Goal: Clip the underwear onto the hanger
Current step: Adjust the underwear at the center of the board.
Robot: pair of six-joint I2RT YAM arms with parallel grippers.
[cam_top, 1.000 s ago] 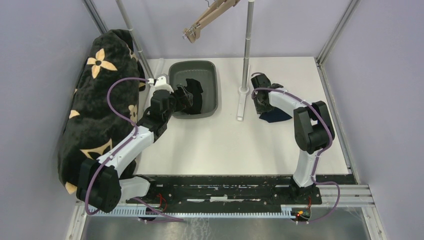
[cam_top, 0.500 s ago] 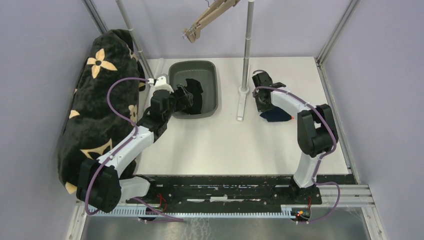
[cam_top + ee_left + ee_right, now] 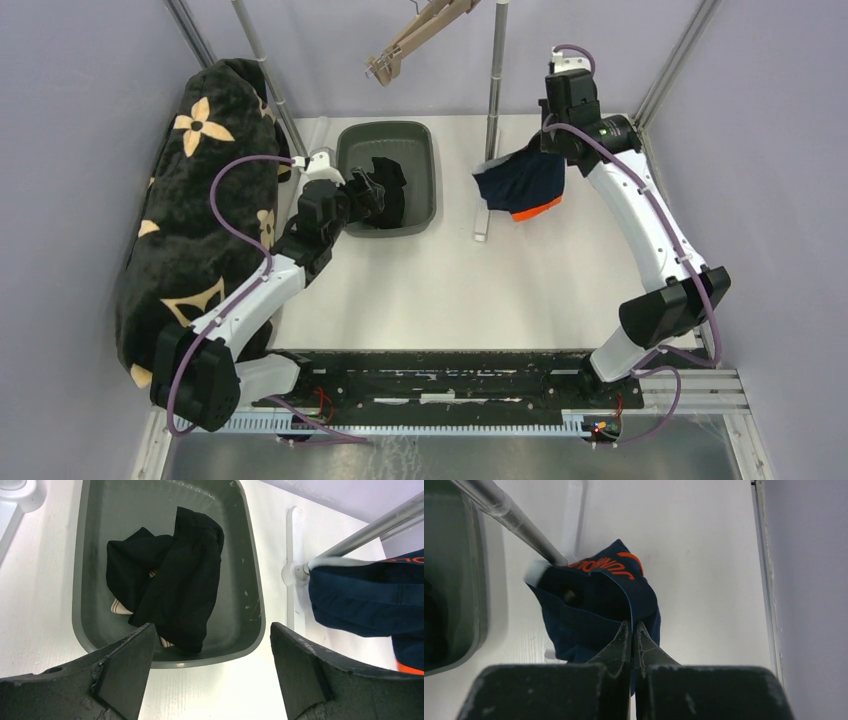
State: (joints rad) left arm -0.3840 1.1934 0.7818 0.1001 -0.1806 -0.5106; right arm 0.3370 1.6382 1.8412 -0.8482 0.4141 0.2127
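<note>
Bright, even light, soft shadows; the right gripper (image 3: 630, 627) seems slightly out of focus.

Top view: the pale wooden clip hanger (image 3: 405, 42) runs past the upper edge, out of my sight. Left wrist view: the navy, orange-banded underwear (image 3: 365, 600) is cropped at right; black cloth (image 3: 175, 580) buries most of a pale striped item (image 3: 118, 608).
</note>
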